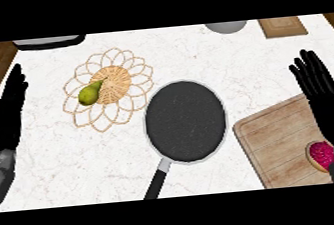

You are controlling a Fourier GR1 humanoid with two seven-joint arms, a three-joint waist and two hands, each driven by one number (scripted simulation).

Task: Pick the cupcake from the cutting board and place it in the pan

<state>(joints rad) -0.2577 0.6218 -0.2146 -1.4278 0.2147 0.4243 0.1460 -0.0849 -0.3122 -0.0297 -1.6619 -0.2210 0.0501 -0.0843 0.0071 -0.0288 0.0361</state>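
The pale marble counter (pixel 217 55) fills the view, and the dark round pan (pixel 186 120) sits at its middle with the handle pointing back toward the robot. Just to the right of the pan lies the wooden cutting board (pixel 280 144), its left edge near the pan's rim but apart from it.

The right hand (pixel 331 105) hangs over the board's right side, fingers straight and spread, pointing away from the robot and holding nothing. The left hand (pixel 0 121) rests open at the view's left edge, fingers up, well apart from the board.

The pink-topped cupcake (pixel 321 154) stands on the board's near right corner, just beside the right wrist (which hides part of it). It lies on the robot's side of the palm, behind the fingers rather than ahead of them. So the right hand is plainly the nearer one, and it likely has to draw back toward the robot before it can close round the cupcake, then carry it left to the pan
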